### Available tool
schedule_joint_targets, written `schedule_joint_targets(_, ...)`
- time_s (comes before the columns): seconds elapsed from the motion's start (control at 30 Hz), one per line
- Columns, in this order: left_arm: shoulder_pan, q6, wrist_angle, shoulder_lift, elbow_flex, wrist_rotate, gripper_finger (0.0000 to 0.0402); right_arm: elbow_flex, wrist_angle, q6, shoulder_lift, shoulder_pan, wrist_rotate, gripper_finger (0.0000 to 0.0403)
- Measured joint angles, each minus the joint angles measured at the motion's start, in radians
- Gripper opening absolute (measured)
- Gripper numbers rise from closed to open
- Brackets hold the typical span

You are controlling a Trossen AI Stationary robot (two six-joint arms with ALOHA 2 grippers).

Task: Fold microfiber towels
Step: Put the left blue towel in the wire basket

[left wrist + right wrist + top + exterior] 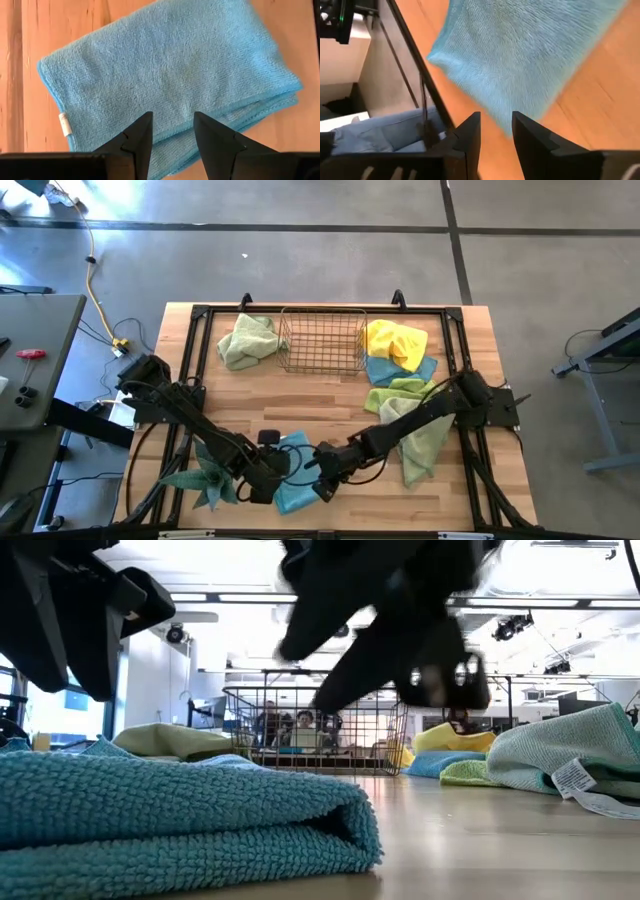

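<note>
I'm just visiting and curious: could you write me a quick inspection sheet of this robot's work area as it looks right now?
Surface: wooden table with a black frame round its edge.
Job's things: folded blue towel at the near edge; unfolded towels elsewhere: pale green towel left of the basket, yellow towel and a pile of blue and green towels to its right.
Clutter: copper wire basket, empty; spiky green plant at the near left.
Grippers: left gripper open above the folded towel; right gripper open beside its edge; neither holds anything.
Cables: yellow cable on the floor, left.
Surroundings: concrete floor, people seated beyond the basket.
</note>
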Motion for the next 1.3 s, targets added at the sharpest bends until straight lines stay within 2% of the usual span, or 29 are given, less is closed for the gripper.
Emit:
schedule_joint_targets(0.1,-0.005,0.0,0.004,0.0,0.0,0.005,0.0133,0.0,-0.116,0.021,-0.088,0.014,0.043,0.0101)
schedule_joint_targets(0.27,-0.014,0.0,0.05,0.0,0.0,0.0,0.0133,0.0,-0.276,0.028,-0.217,0.047,0.245,0.0101)
schedule_joint_targets(0.37,-0.009,0.0,0.054,0.0,0.0,-0.013,0.0133,0.0,-0.304,0.027,-0.253,0.05,0.335,0.0101)
schedule_joint_targets(0.5,0.003,0.0,0.047,0.0,0.0,-0.02,0.0133,0.0,-0.333,0.077,-0.254,0.041,0.388,0.0105)
schedule_joint_targets(0.73,0.007,-0.002,0.04,0.001,0.0,-0.021,0.0133,0.0,-0.397,0.162,-0.21,0.019,0.357,0.0169)
schedule_joint_targets(0.9,0.006,-0.001,0.025,0.01,-0.001,-0.021,0.0133,0.0,-0.383,0.124,-0.165,0.002,0.367,0.0227)
schedule_joint_targets(1.0,0.001,-0.016,0.01,0.03,-0.002,-0.021,0.0133,-0.003,-0.366,0.123,-0.12,-0.016,0.331,0.0251)
schedule_joint_targets(1.1,-0.015,-0.047,0.021,0.053,-0.001,-0.04,0.0133,-0.027,-0.276,0.107,-0.074,-0.039,0.299,0.026)
schedule_joint_targets(1.3,-0.048,-0.095,0.018,0.088,-0.002,-0.075,0.0133,-0.092,0.057,0.043,-0.026,-0.062,0.289,0.0255)
